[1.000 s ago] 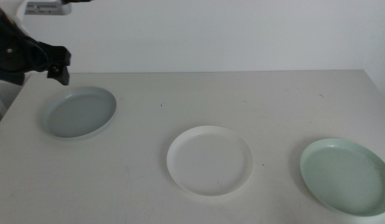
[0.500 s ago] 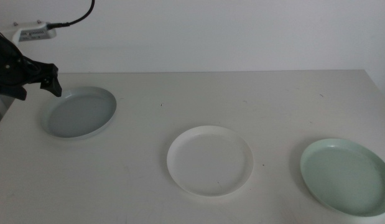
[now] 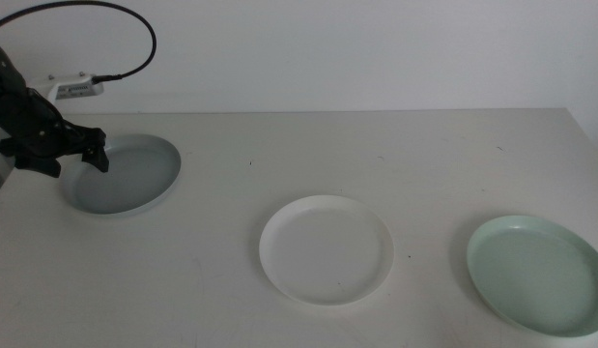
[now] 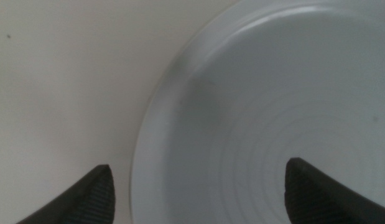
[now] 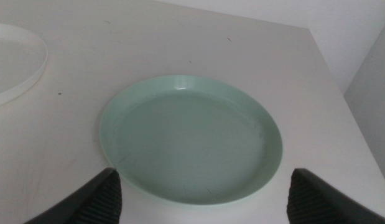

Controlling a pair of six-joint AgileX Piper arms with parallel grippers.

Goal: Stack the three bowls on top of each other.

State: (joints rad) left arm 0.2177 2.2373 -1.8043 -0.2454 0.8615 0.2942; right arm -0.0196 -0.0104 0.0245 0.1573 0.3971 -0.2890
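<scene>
The grey-blue bowl (image 3: 123,174) lies at the table's far left. My left gripper (image 3: 74,158) hangs open over that bowl's left rim; in the left wrist view its jaws straddle the rim of the grey-blue bowl (image 4: 260,118), one outside it and one over the inside, left gripper (image 4: 198,186). A white bowl (image 3: 325,248) rests in the middle of the table. The mint green bowl (image 3: 536,272) sits at the near right. In the right wrist view my open right gripper (image 5: 198,196) waits in front of the mint green bowl (image 5: 191,137), with an edge of the white bowl (image 5: 18,62) beside it.
A black cable (image 3: 105,39) loops above the left arm near the back wall. The table's right edge (image 3: 588,130) runs close to the mint green bowl. Bare tabletop lies between the bowls.
The left gripper has come down and farther back over the table to the grey-blue bowl's left rim. The bowls have not moved.
</scene>
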